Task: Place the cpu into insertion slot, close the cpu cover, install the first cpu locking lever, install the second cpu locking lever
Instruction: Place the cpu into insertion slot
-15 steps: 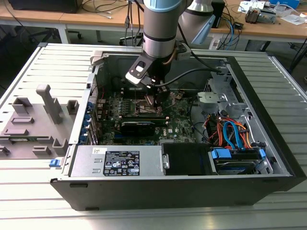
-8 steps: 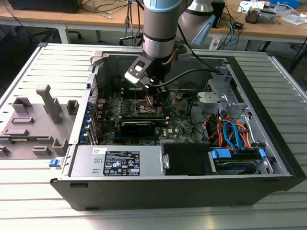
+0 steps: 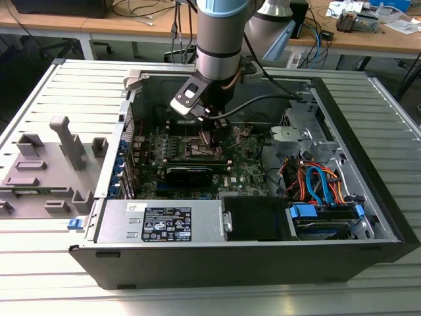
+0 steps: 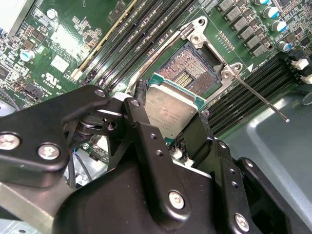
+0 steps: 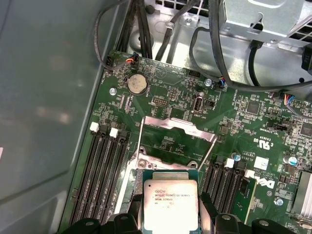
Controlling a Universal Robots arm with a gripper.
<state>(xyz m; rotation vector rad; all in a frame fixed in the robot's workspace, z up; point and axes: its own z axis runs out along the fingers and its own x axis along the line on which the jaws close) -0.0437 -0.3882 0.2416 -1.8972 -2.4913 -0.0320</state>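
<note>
My gripper (image 3: 214,135) is down inside the open computer case, over the motherboard (image 3: 243,168). It is shut on the cpu (image 5: 170,204), a flat square chip with a pale metal top, with one black finger (image 5: 207,217) on each side. In the second wrist view the cpu (image 4: 170,112) hangs tilted just beside and above the bare insertion slot (image 4: 195,73), whose contact field shows. The cpu cover (image 5: 168,123), a thin silvery frame, stands swung open beyond the slot. A thin locking lever (image 4: 263,100) sticks out free next to the socket.
Memory slots (image 5: 100,170) flank the socket on both sides. Black cables (image 5: 214,53) and a metal drive cage (image 5: 258,19) lie beyond the board. A power supply (image 3: 164,224) and orange and blue cables (image 3: 316,184) fill the case's near side. A grey fixture (image 3: 46,164) stands outside, at the exterior view's left.
</note>
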